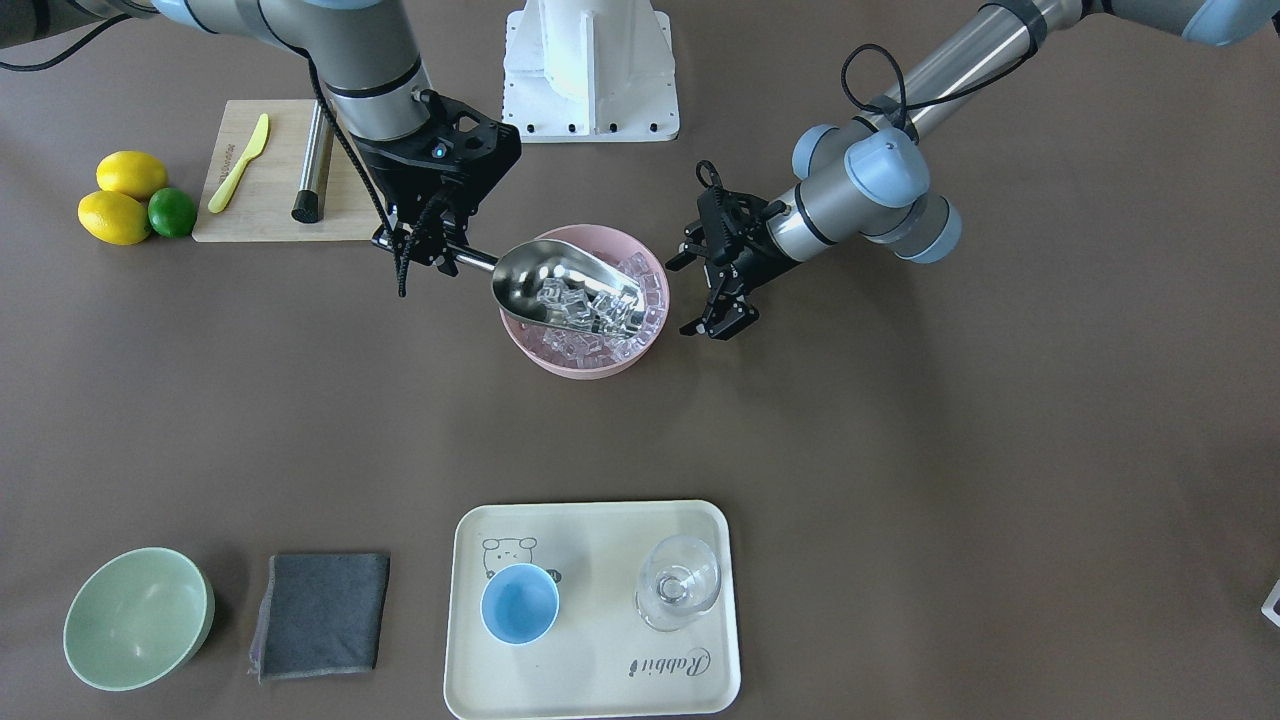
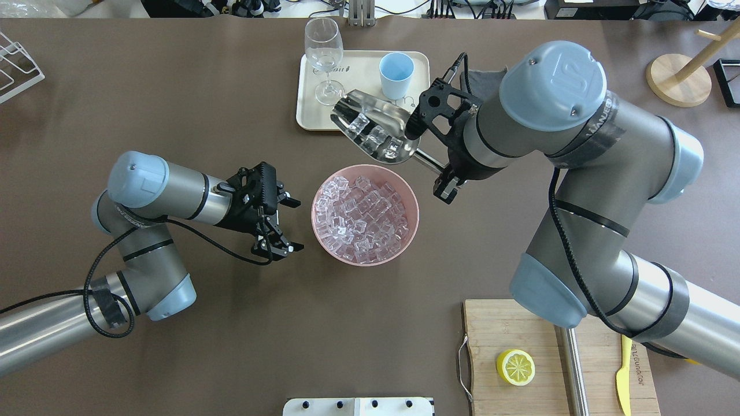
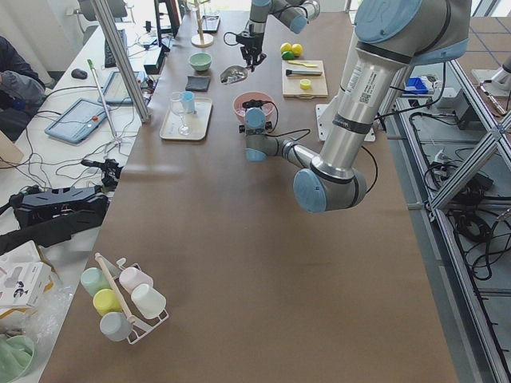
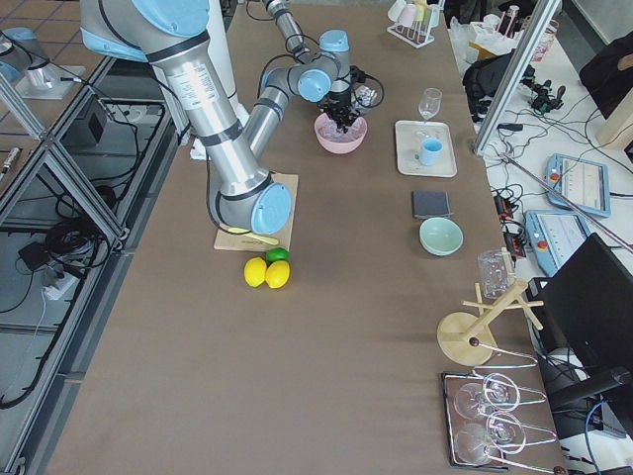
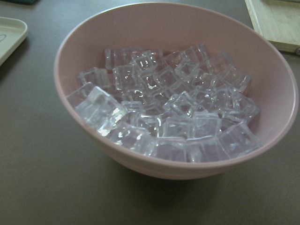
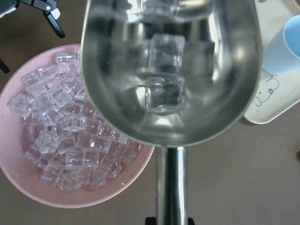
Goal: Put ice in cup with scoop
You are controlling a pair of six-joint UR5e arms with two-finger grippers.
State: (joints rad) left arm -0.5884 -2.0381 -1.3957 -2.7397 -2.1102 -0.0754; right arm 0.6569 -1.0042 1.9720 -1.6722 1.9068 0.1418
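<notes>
Front-facing: the right gripper is clamped on the thin rod handle of the shiny steel scoop. The trough carries several clear ice cubes and hangs over the round pink bowl. The left gripper is just beside the bowl rim, fingers spread and holding nothing. The small light-blue cup stands on the cream rectangular tray, well apart from the bowl, with a clear stemmed glass beside it on the same tray.

Overhead: the scoop mouth points toward the tray, between the glass and the cup. We read this as the carry step. We'd keep the trough level or the mouth slightly up, and travel slowly. The scoop mouth looks wider than the cup, so we'd centre the lip over the cup and tip gradually, or cubes will land on the tray. We'd stay on the cup's side because the glass is the knock-over risk. The bare brown table between bowl and tray gives open room, and the left arm is off the path.

Side views: the scoop is raised above the table. It's too small to judge the grip.

Left wrist: only the bowl, heaped with ice, and a tray corner and a cutting board corner at the edges.

Right wrist: two cubes sit deep in the trough, with more toward the mouth. The cup is at the upper right edge.
</notes>
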